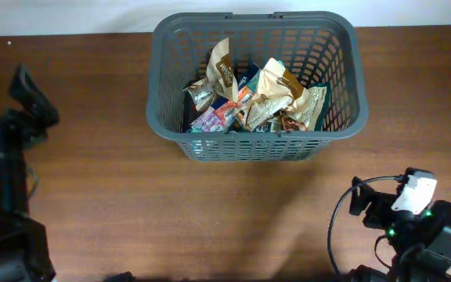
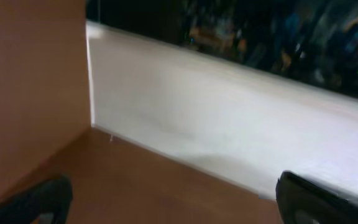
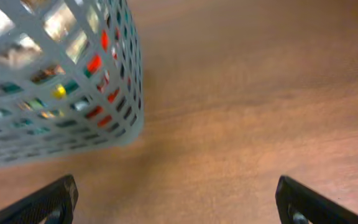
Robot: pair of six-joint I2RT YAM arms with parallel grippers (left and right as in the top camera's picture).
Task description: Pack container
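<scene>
Ahead and to the left of the right end effector, the container stands on the tabletop, with its slotted corner close by. The fingers are spread wide with nothing between them. That lattice wall is the main hazard, I judge: a forward sweep from this low pose could knock the corner, or a fingertip could snag in a slot and drag the whole thing. The left end effector is likewise apart and empty, facing a pale surface, with the container well off to its right. Seen from overhead, the container sits near the tabletop's far edge, so a shove from the near side might push it over. Snack packets lie heaped inside, one standing tall; pressing more in could tip it out. No loose packet shows on the tabletop
</scene>
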